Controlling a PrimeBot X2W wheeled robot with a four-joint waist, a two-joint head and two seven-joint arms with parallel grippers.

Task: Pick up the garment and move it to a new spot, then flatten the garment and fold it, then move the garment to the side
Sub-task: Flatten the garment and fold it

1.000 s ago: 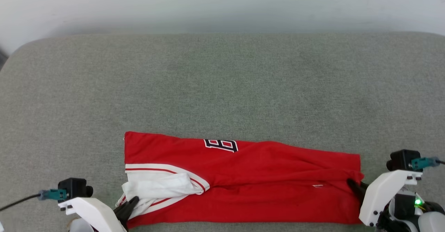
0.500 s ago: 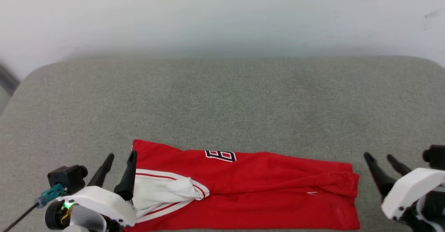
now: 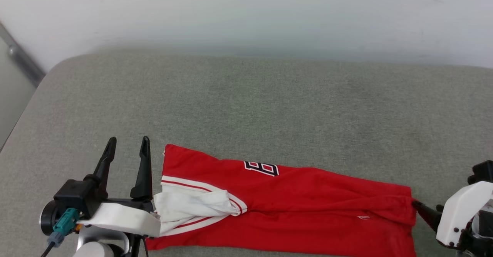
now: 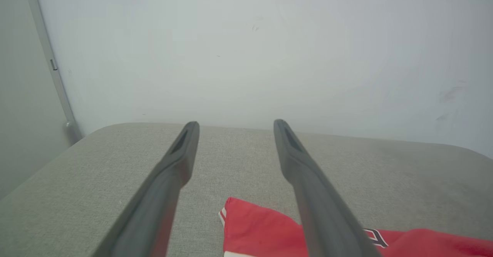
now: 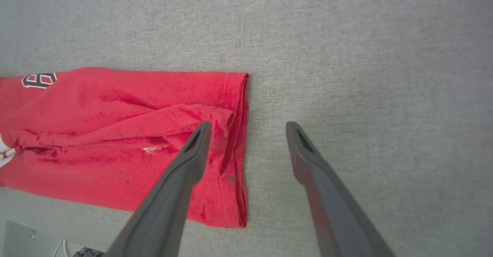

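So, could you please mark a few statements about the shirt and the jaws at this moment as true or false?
1. The garment lies folded into a long band on the grey cushion. True.
2. The left jaws are shut on the sleeve. False: they stand open beside the garment's left end, next to the white sleeve, and hold nothing.
3. The right jaws stand open at the garment's right end. True: in the right wrist view one finger is over the hem and the other over the cushion.
4. The printed number shows in full. False: only part of the black-and-white print shows, at the far folded edge.
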